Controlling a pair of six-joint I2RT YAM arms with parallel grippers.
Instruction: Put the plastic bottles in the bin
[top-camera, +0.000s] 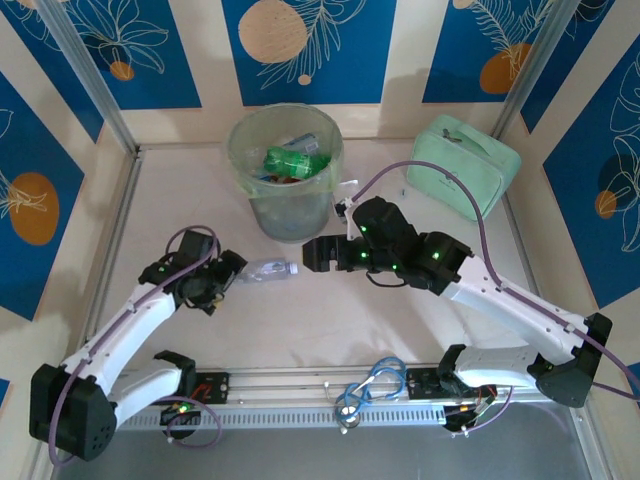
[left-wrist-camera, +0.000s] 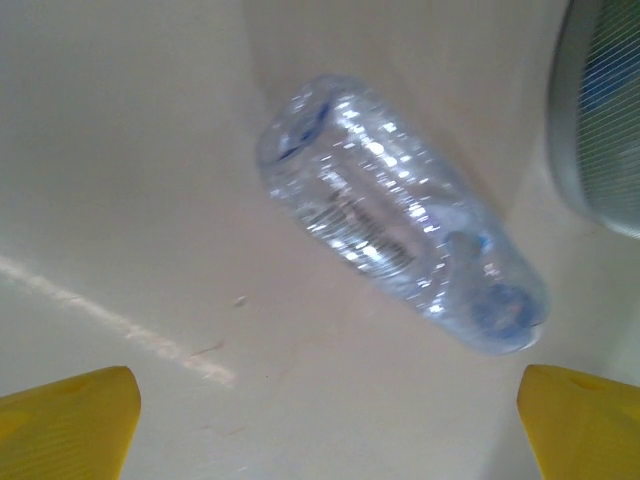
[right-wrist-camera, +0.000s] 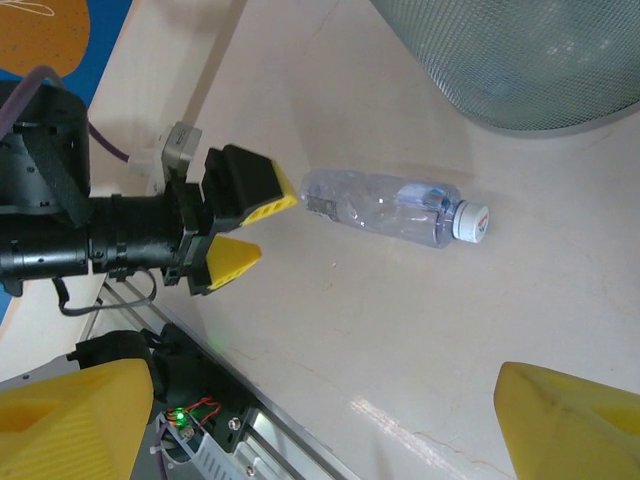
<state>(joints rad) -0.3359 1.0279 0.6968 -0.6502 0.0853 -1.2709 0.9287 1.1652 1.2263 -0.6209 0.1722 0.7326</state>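
Observation:
One clear plastic bottle (top-camera: 268, 270) with a white cap lies on its side on the table, in front of the bin (top-camera: 248, 140). The bin is a tall pale-green bucket holding a green bottle (top-camera: 290, 158) and others. My left gripper (top-camera: 236, 268) is open just left of the lying bottle (left-wrist-camera: 400, 215), whose body rests beyond the yellow fingertips (left-wrist-camera: 70, 425). In the right wrist view the left gripper (right-wrist-camera: 248, 225) points at the bottle (right-wrist-camera: 390, 205), its upper finger close to the bottle's base. My right gripper (right-wrist-camera: 325, 430) hovers open above the table, holding nothing; from above this gripper (top-camera: 312, 254) sits right of the bottle.
A mint-green zippered case (top-camera: 462, 170) lies at the back right. The bin's base (right-wrist-camera: 520, 60) stands close behind the bottle. An aluminium rail with a coiled cable (top-camera: 370, 385) runs along the near edge. Patterned walls enclose the table.

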